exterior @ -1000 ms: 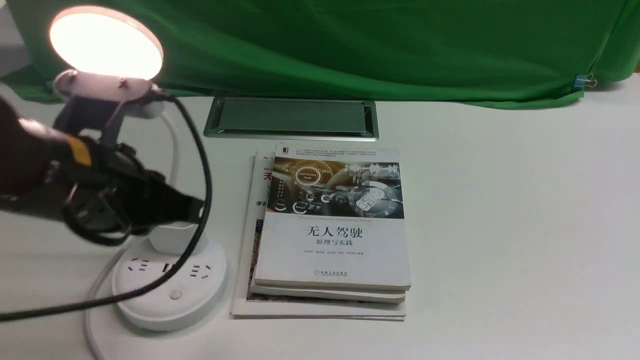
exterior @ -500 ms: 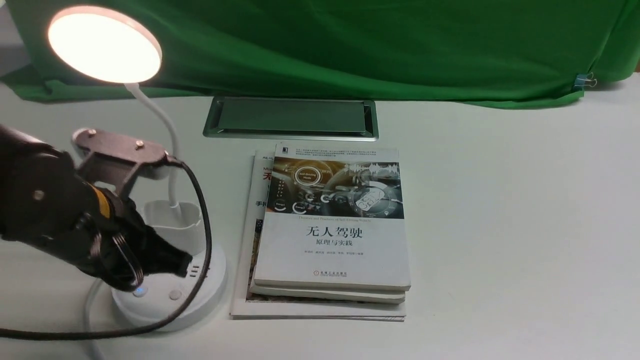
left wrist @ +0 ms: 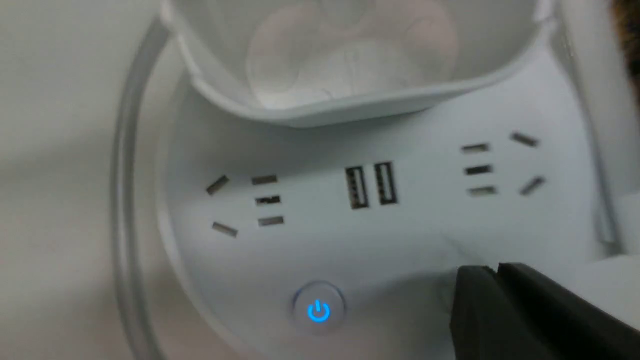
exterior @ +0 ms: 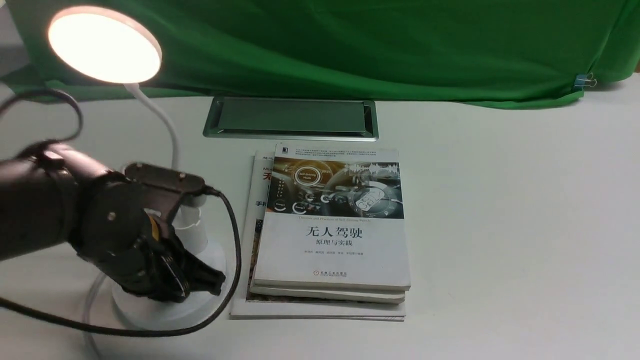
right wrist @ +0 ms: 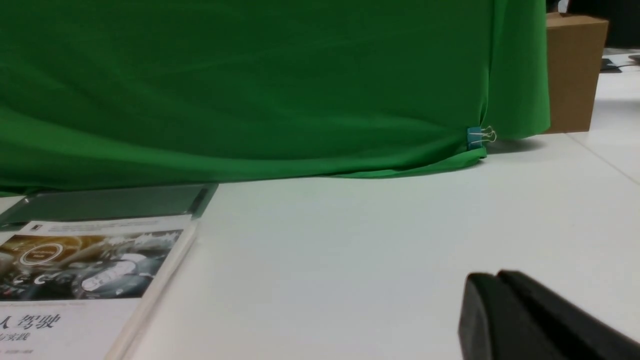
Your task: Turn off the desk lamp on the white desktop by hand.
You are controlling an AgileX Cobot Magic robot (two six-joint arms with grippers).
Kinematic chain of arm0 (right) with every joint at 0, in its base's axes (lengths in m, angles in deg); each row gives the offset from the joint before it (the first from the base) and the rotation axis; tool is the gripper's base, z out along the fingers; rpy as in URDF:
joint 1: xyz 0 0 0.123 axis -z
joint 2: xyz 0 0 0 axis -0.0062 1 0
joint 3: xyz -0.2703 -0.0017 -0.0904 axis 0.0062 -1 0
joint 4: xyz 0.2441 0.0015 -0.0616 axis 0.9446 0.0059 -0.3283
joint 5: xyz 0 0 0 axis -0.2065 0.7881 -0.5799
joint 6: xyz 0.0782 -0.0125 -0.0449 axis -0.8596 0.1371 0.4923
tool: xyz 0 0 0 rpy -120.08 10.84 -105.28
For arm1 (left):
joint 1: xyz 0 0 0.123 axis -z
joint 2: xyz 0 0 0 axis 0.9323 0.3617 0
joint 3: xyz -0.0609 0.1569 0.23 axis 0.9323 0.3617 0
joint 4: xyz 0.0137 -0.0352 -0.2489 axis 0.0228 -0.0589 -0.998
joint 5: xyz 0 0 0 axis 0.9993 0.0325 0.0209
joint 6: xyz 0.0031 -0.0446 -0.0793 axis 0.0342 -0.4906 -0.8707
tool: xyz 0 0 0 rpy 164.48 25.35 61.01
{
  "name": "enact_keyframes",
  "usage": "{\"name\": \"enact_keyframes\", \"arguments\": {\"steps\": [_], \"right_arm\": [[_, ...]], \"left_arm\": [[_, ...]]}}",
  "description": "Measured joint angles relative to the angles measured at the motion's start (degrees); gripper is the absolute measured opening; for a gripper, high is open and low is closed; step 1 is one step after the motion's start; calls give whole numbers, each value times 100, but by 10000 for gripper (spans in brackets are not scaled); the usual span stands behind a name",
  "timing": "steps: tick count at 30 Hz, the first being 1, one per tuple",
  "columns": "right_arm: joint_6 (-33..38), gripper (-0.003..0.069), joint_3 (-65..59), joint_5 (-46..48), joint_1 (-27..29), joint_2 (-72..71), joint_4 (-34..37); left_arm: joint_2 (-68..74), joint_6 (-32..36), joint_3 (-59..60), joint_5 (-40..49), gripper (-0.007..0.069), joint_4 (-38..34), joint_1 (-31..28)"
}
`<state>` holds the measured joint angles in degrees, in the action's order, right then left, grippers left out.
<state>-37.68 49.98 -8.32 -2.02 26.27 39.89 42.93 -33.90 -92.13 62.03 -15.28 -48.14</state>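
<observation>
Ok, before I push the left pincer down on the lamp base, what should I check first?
1. Lamp off: not ok; the desk lamp head glows.
2. Left pincer shut for pressing: ok, jaws together.
3. Tip on the blue-lit power button: not ok; it sits to one side of it.
4. Tip touching the base: cannot tell.
5. Book stack clear: ok, beside the base, apart from the pincer.
6. Right pincer out of the way: ok, shut above the white desktop.
</observation>
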Motion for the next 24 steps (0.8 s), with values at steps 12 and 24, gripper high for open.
{"name": "enact_keyframes", "arguments": {"steps": [12,24], "right_arm": [[0,35,0,-6,0,0,0],[0,35,0,-6,0,0,0]], "left_arm": [[-594,301,-252,71,13,-320,-182],[-1603,1158,-277,455,13,-1459,-182]]}}
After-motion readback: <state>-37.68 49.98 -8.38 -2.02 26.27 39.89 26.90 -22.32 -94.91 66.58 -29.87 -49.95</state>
